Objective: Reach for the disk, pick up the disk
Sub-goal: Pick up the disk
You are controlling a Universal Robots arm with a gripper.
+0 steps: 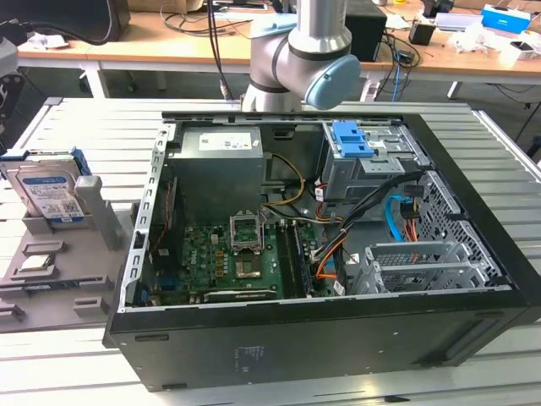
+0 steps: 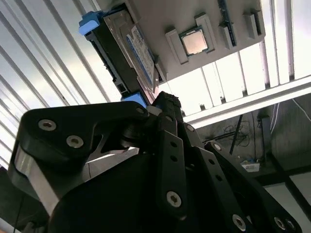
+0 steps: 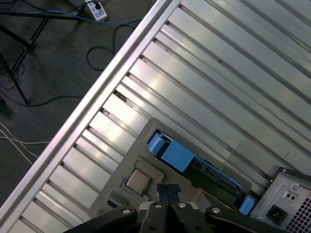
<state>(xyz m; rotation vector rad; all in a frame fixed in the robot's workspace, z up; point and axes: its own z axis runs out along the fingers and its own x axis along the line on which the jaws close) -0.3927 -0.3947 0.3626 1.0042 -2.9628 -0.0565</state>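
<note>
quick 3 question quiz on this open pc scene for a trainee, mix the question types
1. Where does the disk sit?
A on the motherboard
B propped in the grey tray outside the computer case
C on the floor
2. True or false: the gripper hangs above the tray, apart from the disk and holding nothing.
3. Fill in: the plastic bracket atop the drive cage is ____ in colour.
Key: 1 B; 2 true; 3 blue.
</note>
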